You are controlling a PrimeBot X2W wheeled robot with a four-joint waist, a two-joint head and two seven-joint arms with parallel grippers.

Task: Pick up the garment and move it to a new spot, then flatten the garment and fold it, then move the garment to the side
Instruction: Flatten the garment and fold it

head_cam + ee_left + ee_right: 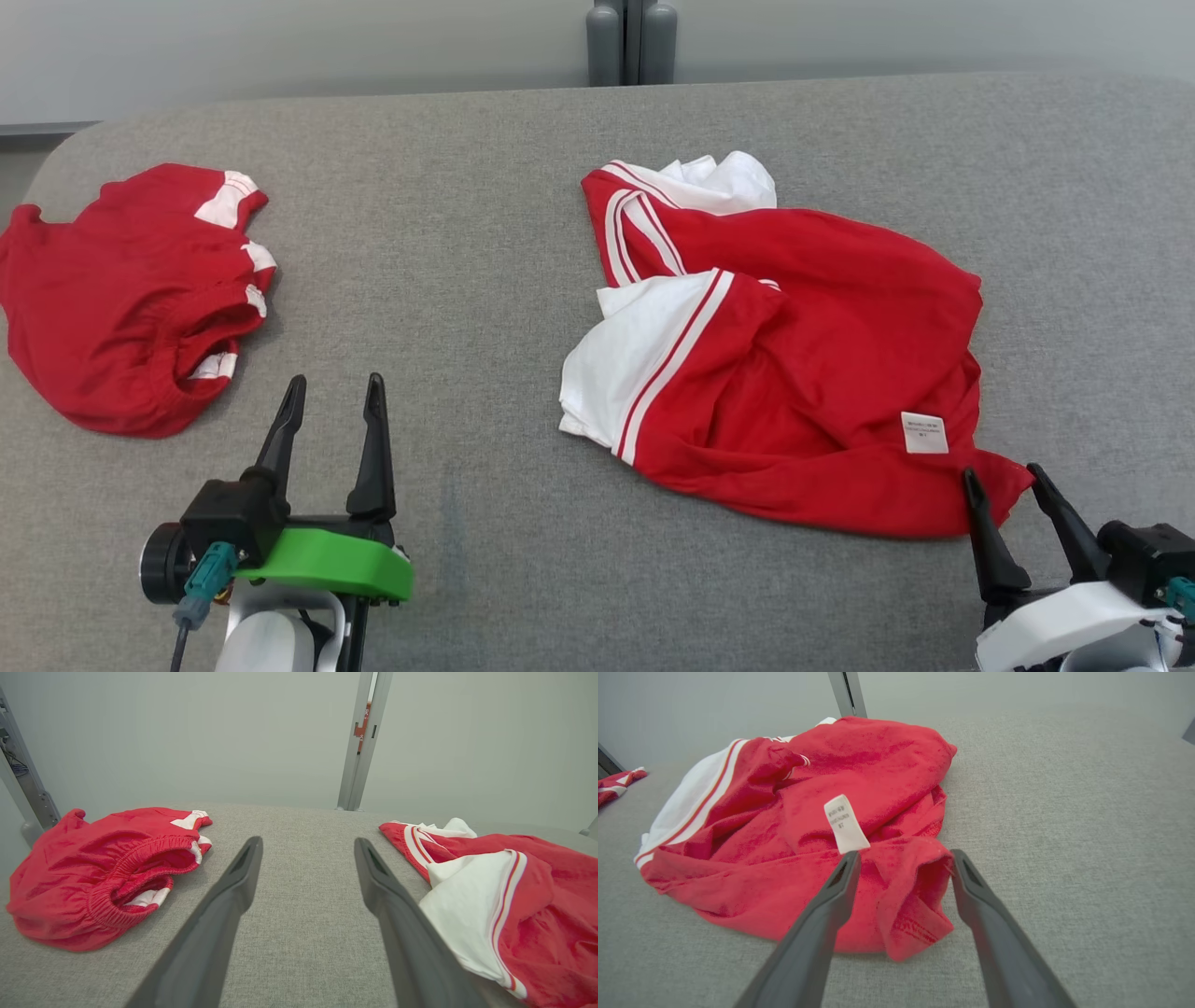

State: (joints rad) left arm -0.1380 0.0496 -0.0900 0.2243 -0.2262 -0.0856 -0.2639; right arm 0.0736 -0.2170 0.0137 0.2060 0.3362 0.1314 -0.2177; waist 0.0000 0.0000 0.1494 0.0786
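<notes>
A red and white shirt (794,355) lies crumpled on the grey table (467,233), right of its middle, so bunched that its sleeves and neck are hard to tell apart. A white panel with red stripes is folded over its left side, and more white cloth pokes out at its far end, partly tucked under the red. A white label (924,432) sits near the shirt's near right corner; its print is too small to read.

The right gripper (1004,472) is at that same corner, its body cut off by the picture's edge. Its fingers stand apart with a raised fold of the red hem between them, below the label (845,823) in the right wrist view. Whether either finger presses on the cloth cannot be told.

The left gripper (336,381) sits well to the left of the shirt, its fingers spread wide over bare table with nothing between them.

Red shorts (121,299) lie far left of the shirt, clipped by the picture's edge.
</notes>
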